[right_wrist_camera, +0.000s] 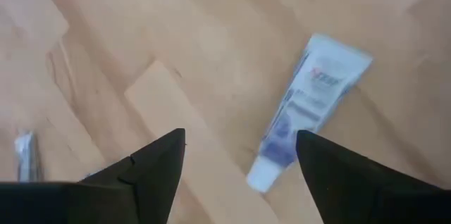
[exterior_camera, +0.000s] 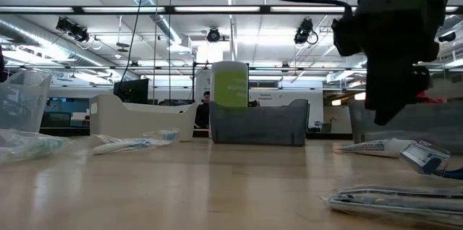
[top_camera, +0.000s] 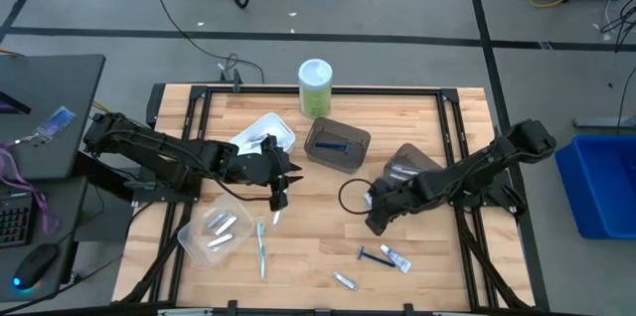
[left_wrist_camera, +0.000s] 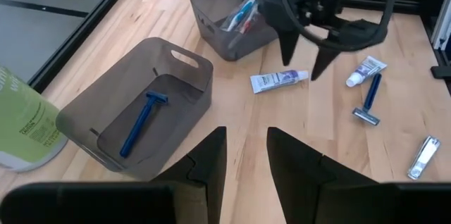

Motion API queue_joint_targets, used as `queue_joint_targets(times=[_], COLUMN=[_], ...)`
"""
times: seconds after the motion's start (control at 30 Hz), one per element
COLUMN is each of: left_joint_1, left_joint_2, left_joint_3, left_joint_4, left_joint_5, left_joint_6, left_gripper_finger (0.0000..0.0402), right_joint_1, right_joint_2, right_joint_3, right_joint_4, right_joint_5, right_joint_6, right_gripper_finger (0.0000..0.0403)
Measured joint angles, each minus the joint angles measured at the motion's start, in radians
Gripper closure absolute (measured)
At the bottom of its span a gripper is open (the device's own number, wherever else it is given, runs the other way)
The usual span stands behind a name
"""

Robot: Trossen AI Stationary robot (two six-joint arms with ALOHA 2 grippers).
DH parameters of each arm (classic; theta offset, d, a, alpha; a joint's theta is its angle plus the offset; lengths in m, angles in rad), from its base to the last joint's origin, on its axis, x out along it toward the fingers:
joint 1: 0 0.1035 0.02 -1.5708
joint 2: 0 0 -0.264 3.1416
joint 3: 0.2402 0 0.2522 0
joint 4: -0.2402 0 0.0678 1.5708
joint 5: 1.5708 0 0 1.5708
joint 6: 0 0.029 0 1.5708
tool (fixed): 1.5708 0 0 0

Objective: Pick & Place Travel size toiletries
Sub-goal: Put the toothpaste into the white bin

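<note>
Overhead, the left gripper (top_camera: 277,200) hangs by the clear bin (top_camera: 189,239) holding 3 silver tubes (top_camera: 221,225); the right gripper (top_camera: 378,219) hovers above loose toiletries (top_camera: 396,258) at the near edge, so sorting looks partly done. Low down, a toothbrush (exterior_camera: 134,143) lies left of the dark bin (exterior_camera: 259,123). From the left wrist, its jaws sit spread and empty, 1 razor (left_wrist_camera: 141,120) binned. From the right wrist, spread jaws frame a white tube (right_wrist_camera: 303,108) on the table, not yet grasped
</note>
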State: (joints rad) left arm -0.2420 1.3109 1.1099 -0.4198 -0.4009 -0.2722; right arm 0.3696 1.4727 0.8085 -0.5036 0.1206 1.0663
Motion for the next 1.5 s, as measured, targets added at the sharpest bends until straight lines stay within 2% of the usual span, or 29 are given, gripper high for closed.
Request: queue_joint_targets(times=[0.23,0.43,0.6,0.77,0.93,1.1,1.17,1.27,1.43,1.5], left_joint_1=[0.000,0.000,0.000,0.000,0.000,0.000,0.000,0.000,0.000,0.000], left_joint_2=[0.000,0.000,0.000,0.000,0.000,0.000,0.000,0.000,0.000,0.000], left_joint_3=[0.000,0.000,0.000,0.000,0.000,0.000,0.000,0.000,0.000,0.000], left_joint_4=[0.000,0.000,0.000,0.000,0.010,0.021,0.030,0.038,0.039,0.038], left_joint_5=[-0.008,-0.009,-0.008,-0.007,-0.006,-0.007,0.001,0.004,-0.005,-0.006], left_joint_6=[0.000,0.001,0.002,0.002,0.003,0.002,-0.021,-0.076,-0.159,-0.184], left_gripper_finger=[0.0290,0.0290,0.0290,0.0290,0.0290,0.0290,0.0290,0.0290,0.0290,0.0290], right_joint_1=[0.004,-0.018,-0.022,-0.021,-0.022,-0.023,-0.023,-0.022,-0.026,-0.035], right_joint_2=[0.075,0.158,0.196,0.194,0.195,0.182,0.162,0.139,0.131,0.131], right_joint_3=[0.000,0.001,0.005,0.002,-0.001,0.035,0.064,0.101,0.133,0.133], right_joint_4=[-0.077,0.025,0.029,0.008,0.039,0.065,0.094,0.171,0.386,0.495], right_joint_5=[-0.003,0.007,0.012,0.054,0.064,0.076,0.129,0.292,0.650,0.739], right_joint_6=[0.033,0.019,0.029,0.072,0.013,-0.064,-0.133,-0.295,-0.753,-0.911], right_gripper_finger=[0.0127,0.0144,0.0161,0.0217,0.0289,0.0327,0.0331,0.0332,0.0332,0.0332])
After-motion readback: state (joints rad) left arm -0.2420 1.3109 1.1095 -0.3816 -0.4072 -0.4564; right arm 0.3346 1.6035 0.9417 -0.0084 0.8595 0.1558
